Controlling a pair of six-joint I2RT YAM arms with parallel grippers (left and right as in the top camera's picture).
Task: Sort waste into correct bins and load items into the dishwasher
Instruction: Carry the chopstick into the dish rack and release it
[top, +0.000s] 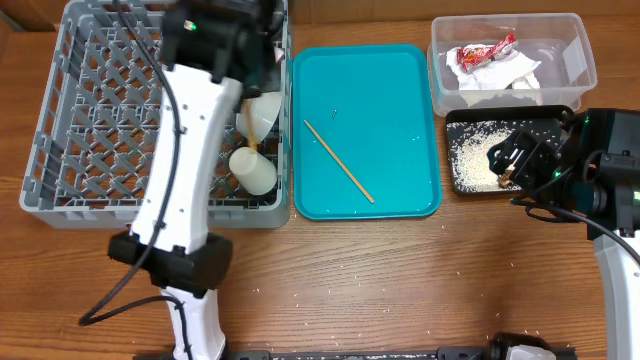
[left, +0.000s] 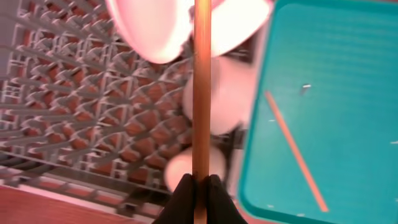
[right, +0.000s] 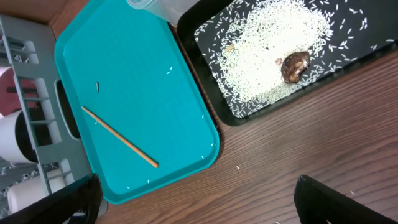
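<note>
Seemingly over rack (left: 74, 112), left end effector (left: 198, 186) grips chopstick (left: 201, 81)

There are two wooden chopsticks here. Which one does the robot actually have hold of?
The one over the grey dish rack: this held chopstick is pinched in the left gripper. The other chopstick lies loose on the teal tray.

- No text, brand, number or sign can be read in any view.
- The red-and-white snack wrapper (top: 487, 50) in the clear tub (top: 582, 60) shows only colour patches (any print is too small to tell).
</note>
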